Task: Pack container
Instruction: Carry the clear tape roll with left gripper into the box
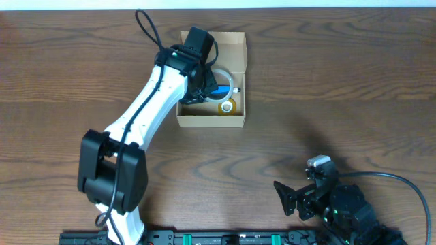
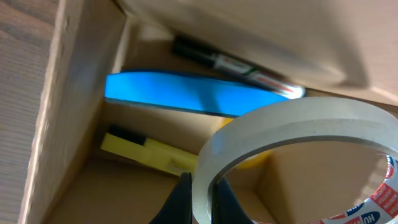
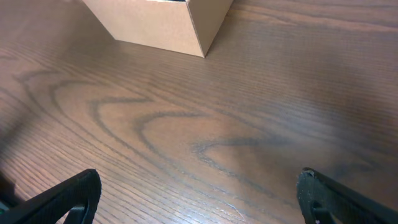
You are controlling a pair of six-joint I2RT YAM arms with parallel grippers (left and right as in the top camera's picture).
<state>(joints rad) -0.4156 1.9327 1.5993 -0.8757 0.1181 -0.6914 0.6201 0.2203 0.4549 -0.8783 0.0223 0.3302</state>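
Note:
The tan cardboard container (image 1: 211,121) stands open at the table's upper middle; a corner of it shows in the right wrist view (image 3: 168,28). My left gripper (image 2: 202,202) reaches down into it (image 1: 204,82) and is shut on the rim of a white tape roll (image 2: 298,134), which hangs over the box's inside (image 1: 225,80). Inside lie a blue strip (image 2: 193,93), a black marker (image 2: 230,62), a yellow marker (image 2: 146,152) and a small yellow roll (image 1: 227,106). My right gripper (image 3: 199,199) is open and empty, well above the table at the front right (image 1: 293,197).
The box's inner wall (image 2: 74,124) rises close at the left of the held roll. Bare brown wood table (image 1: 340,88) lies between the box and the right arm. A black rail (image 1: 225,238) runs along the front edge.

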